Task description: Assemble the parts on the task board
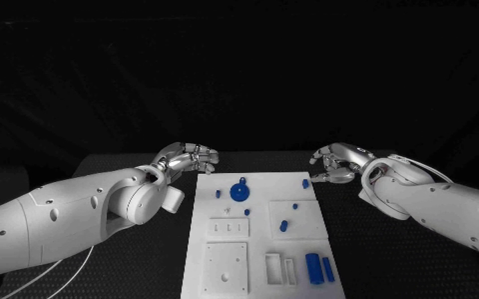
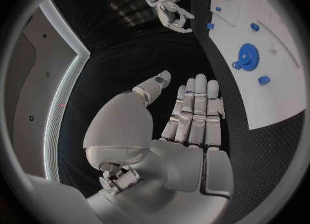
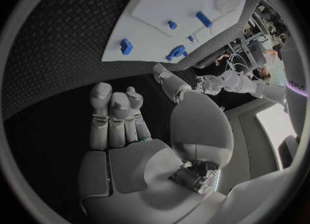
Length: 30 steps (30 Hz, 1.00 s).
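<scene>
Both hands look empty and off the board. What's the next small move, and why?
Probably bring the right hand in over the task board toward the small blue part at its far right edge. Both it and the left hand hold nothing and sit beside the board's far corners, and that part lies closest to the right hand.

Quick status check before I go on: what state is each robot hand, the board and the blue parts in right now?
Left robot hand: empty, fingers loosely apart, off the far left corner of the board.
Right robot hand: empty, fingers curled in, off the far right corner of the board.
Task board: lying flat on the table, touched by neither hand.
Blue gear: on the board, untouched.
Two blue bars: side by side at the board's near right corner.
</scene>
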Each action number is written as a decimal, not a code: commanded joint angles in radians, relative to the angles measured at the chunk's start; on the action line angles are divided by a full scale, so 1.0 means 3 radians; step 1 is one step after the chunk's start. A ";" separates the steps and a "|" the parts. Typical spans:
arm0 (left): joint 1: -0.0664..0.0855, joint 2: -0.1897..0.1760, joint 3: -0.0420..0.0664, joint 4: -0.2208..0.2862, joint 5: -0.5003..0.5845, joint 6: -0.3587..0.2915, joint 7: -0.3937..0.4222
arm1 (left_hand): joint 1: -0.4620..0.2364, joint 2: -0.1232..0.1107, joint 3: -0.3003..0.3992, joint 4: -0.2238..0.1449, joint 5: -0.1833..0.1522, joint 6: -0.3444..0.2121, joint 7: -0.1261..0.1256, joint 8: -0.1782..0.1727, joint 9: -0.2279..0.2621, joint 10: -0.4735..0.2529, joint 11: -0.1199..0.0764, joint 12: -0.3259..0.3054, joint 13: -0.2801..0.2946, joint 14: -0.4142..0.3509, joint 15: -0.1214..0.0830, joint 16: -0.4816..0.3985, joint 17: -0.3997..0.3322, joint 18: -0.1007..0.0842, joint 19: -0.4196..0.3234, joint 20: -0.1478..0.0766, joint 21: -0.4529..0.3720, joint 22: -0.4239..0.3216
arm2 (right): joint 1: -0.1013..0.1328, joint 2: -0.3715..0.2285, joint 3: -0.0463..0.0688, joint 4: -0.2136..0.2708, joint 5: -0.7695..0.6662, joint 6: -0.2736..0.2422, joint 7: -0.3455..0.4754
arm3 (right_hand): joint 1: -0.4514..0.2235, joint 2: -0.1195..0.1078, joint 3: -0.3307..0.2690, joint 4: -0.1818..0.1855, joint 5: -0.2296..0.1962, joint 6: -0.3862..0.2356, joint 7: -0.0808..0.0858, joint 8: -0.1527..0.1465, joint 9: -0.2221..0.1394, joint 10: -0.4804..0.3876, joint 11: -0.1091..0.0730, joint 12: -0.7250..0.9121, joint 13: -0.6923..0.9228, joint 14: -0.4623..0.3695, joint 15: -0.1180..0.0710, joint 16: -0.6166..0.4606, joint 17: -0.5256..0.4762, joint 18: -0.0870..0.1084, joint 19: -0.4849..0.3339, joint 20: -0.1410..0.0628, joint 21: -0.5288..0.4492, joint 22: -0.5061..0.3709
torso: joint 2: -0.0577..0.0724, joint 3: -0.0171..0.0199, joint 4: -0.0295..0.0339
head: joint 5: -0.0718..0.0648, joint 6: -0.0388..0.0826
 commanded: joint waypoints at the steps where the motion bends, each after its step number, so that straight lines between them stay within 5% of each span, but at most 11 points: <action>1: -0.0006 0.0008 0.0002 -0.0002 -0.0009 0.0071 0.0055 | -0.0019 -0.0006 0.0012 -0.0001 -0.0015 -0.0017 -0.0001 -0.0010 0.0001 -0.0013 -0.0003 -0.0010 -0.0002 -0.0026 0.0002 0.0020 -0.0005 0.0068 -0.0027 -0.0004 0.0020 0.0066 | -0.0004 0.0056 -0.0002 -0.0122 0.0155 0.0171 0.0263 | -0.0020 0.0016 -0.0075 -0.0031 -0.0016 -0.0024 0.0018 -0.0027 -0.0006 -0.0045 -0.0012 -0.0011 0.0005 -0.0037 0.0004 -0.0019 0.0005 0.0156 -0.0051 -0.0004 -0.0026 0.0063 | -0.0009 0.0025 -0.0025 | -0.0027 0.0001; 4: -0.0012 0.0010 0.0002 -0.0012 -0.0009 0.0081 0.0058 | -0.0019 -0.0007 0.0012 -0.0002 -0.0015 -0.0017 -0.0001 -0.0010 0.0001 -0.0013 -0.0003 -0.0010 -0.0002 -0.0026 0.0002 0.0020 -0.0005 0.0068 -0.0027 -0.0004 0.0020 0.0066 | -0.0030 0.0126 -0.0005 -0.0249 0.0116 0.0180 0.0281 | -0.0001 0.0023 -0.0116 -0.0047 -0.0009 -0.0041 0.0017 -0.0033 -0.0009 -0.0064 -0.0013 -0.0009 0.0006 -0.0052 0.0002 -0.0024 0.0009 0.0156 -0.0070 0.0000 -0.0029 0.0063 | -0.0007 0.0042 -0.0032 | -0.0019 -0.0004; 13: -0.0027 0.0018 0.0002 -0.0012 -0.0010 0.0097 0.0056 | -0.0018 -0.0007 0.0012 -0.0004 -0.0016 -0.0019 -0.0001 -0.0011 0.0001 -0.0015 -0.0003 -0.0012 -0.0003 -0.0028 0.0003 0.0019 -0.0005 0.0068 -0.0028 -0.0004 0.0021 0.0066 | -0.0130 0.0337 -0.0006 -0.0583 0.0088 0.0159 0.0322 | 0.0066 0.0040 -0.0133 -0.0066 -0.0004 -0.0082 0.0017 -0.0052 -0.0016 -0.0081 -0.0013 -0.0002 0.0006 -0.0062 0.0002 -0.0025 0.0016 0.0156 -0.0081 0.0001 -0.0029 0.0062 | 0.0005 0.0062 -0.0021 | -0.0015 -0.0020; 21: -0.0028 0.0012 0.0002 0.0008 -0.0013 0.0102 0.0056 | -0.0014 -0.0004 0.0014 -0.0007 -0.0013 -0.0020 0.0000 -0.0011 0.0001 -0.0016 -0.0002 -0.0013 -0.0003 -0.0030 0.0003 0.0019 -0.0006 0.0068 -0.0030 -0.0004 0.0021 0.0065 | -0.0207 0.0432 -0.0006 -0.0698 0.0055 0.0148 0.0349 | 0.0152 0.0084 -0.0109 -0.0079 -0.0003 -0.0087 0.0019 -0.0051 -0.0016 -0.0086 -0.0012 0.0008 0.0005 -0.0064 0.0004 -0.0022 0.0024 0.0156 -0.0082 0.0001 -0.0026 0.0061 | 0.0017 0.0081 -0.0009 | -0.0009 -0.0042; 30: -0.0028 0.0006 0.0003 0.0023 -0.0026 0.0098 0.0054 | -0.0015 -0.0005 0.0013 -0.0008 -0.0014 -0.0021 0.0000 -0.0011 0.0001 -0.0016 -0.0002 -0.0014 -0.0003 -0.0030 0.0003 0.0018 -0.0006 0.0068 -0.0031 -0.0003 0.0021 0.0065 | -0.0221 0.0470 -0.0006 -0.0755 0.0055 0.0146 0.0355 | 0.0310 0.0153 0.0049 -0.0066 -0.0020 -0.0047 -0.0010 -0.0026 -0.0010 -0.0083 -0.0037 0.0017 -0.0003 -0.0059 -0.0019 -0.0021 0.0032 0.0156 -0.0077 0.0007 -0.0021 0.0059 | 0.0024 0.0080 -0.0003 | -0.0014 -0.0048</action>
